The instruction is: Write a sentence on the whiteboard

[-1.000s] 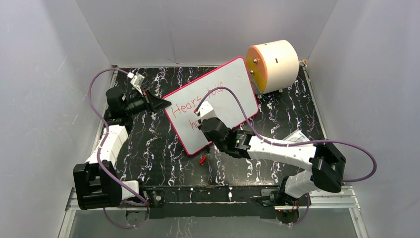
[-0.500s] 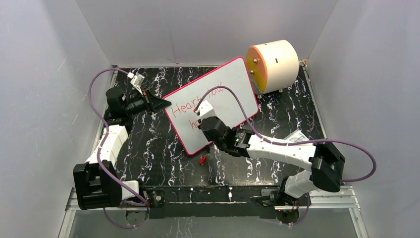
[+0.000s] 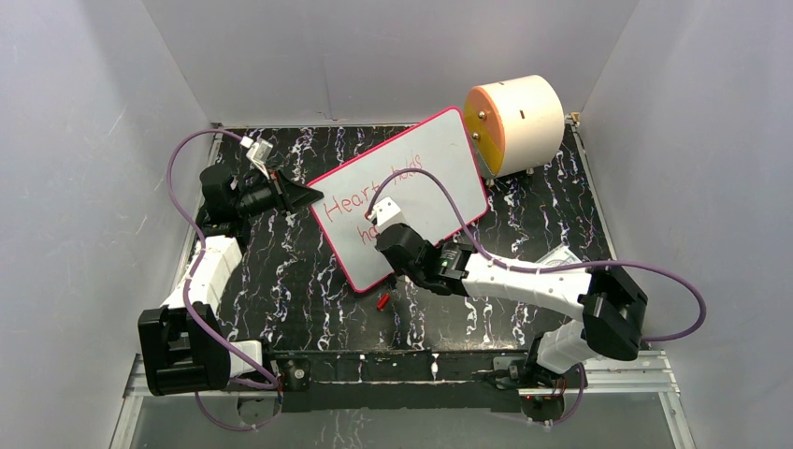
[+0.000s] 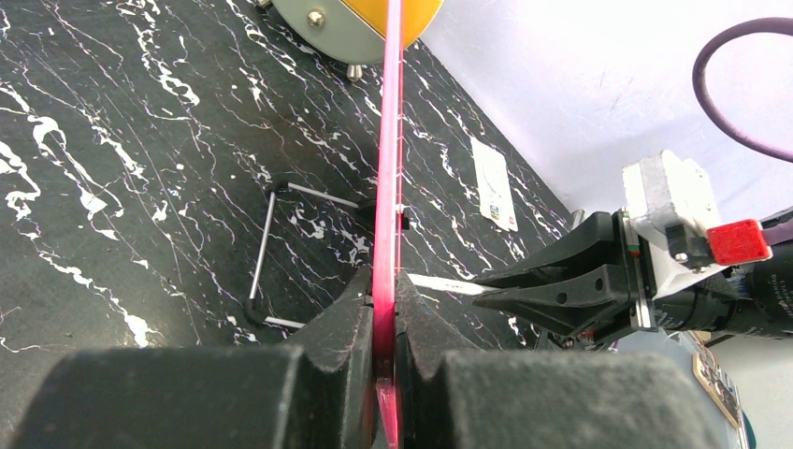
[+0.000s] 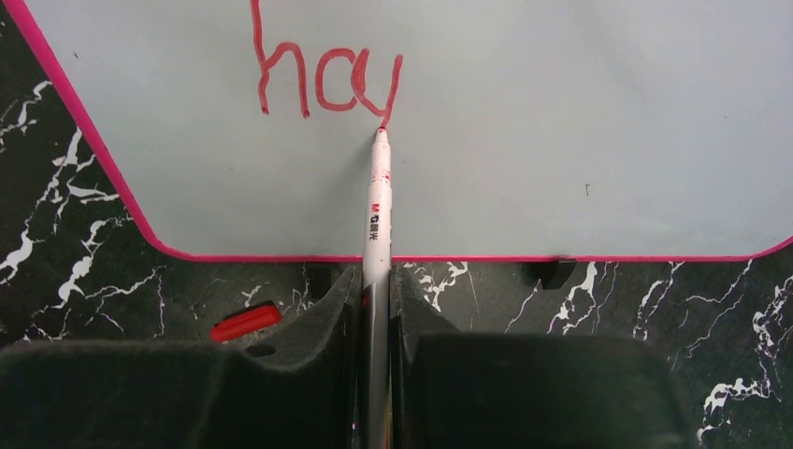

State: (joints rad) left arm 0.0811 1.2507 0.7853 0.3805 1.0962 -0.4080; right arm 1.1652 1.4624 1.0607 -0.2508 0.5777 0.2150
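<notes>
The whiteboard (image 3: 411, 178) stands in the middle of the table (image 3: 281, 281), propped on a wire stand (image 4: 266, 248). My left gripper (image 3: 311, 198) is at its left edge, one finger on each face. My right gripper (image 5: 377, 281) is before the board's lower edge. The marker (image 5: 377, 201) sits between its fingers, its tip touching the end of the lower line of the sentence (image 3: 346, 202). The marker cap (image 3: 382, 301) lies on the table just before the board. The cylinder (image 3: 519, 122) sits just behind the board's right corner. A card (image 3: 559, 258) lies further right, beside my right arm.

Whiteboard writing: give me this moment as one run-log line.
left gripper: shut on whiteboard edge | right gripper: shut on marker | marker tip: at foot of lettering's last stroke | red cap: on table
</notes>
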